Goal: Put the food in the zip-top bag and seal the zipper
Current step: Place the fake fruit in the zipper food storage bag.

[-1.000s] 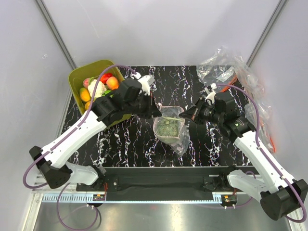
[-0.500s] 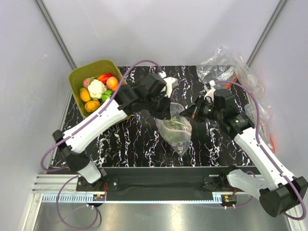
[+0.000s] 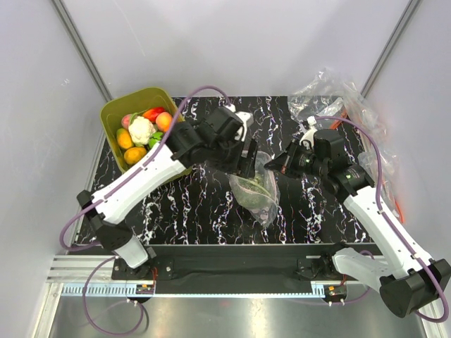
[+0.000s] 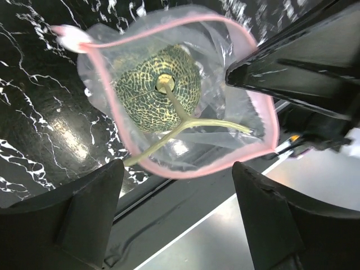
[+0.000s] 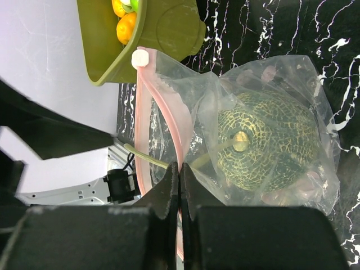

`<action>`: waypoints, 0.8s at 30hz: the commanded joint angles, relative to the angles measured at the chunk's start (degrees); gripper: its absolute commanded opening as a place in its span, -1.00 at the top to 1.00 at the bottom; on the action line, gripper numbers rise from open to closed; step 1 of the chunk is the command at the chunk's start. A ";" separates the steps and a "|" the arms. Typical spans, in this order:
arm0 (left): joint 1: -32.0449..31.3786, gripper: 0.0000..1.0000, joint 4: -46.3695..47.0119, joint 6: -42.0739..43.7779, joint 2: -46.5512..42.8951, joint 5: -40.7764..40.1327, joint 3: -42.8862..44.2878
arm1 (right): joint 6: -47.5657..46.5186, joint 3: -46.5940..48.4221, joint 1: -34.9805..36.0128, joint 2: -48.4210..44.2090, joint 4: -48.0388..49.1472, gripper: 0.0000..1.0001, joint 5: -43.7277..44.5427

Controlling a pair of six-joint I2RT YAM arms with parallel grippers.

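Note:
The zip-top bag (image 3: pixel 257 189) lies mid-table with its mouth held open. Its pink zipper (image 4: pixel 260 109) rings the opening. Inside sits a green netted melon (image 4: pixel 157 95) with a long pale stem. My left gripper (image 4: pixel 179 169) hangs open just over the mouth, touching nothing. My right gripper (image 5: pixel 179 169) is shut on the zipper (image 5: pixel 143 112) at the bag's right edge, beside the melon (image 5: pixel 264 140). More food fills the tub: oranges (image 3: pixel 134 155), a white cauliflower (image 3: pixel 141 129), and red and peach pieces (image 3: pixel 156 116).
The olive-green tub (image 3: pixel 134 94) stands at the back left, close to my left arm. A heap of plainer clear bags (image 3: pixel 331 98) lies at the back right corner. The black marbled table (image 3: pixel 190 211) ends at a metal rail in front.
My left arm shifted with its hand still near the bag's mouth, and its gripper went from shut to open. The right gripper kept its hold on the zipper.

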 commanded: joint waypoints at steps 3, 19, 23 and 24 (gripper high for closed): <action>2.41 -0.65 -0.36 -6.82 -6.89 -1.82 0.52 | -1.37 2.98 -0.42 -0.53 0.36 0.99 1.20; 7.25 -0.50 15.81 -15.90 -7.79 5.12 -12.87 | -3.04 3.33 -0.33 -0.80 -0.87 1.00 0.50; 7.51 -0.29 15.63 -15.19 -3.48 4.94 -9.79 | -3.13 3.42 -0.42 -0.97 -0.95 1.00 0.59; 7.60 -0.18 15.63 -14.93 -2.86 5.21 -9.61 | -3.22 3.51 -0.42 -0.97 -0.87 1.00 0.68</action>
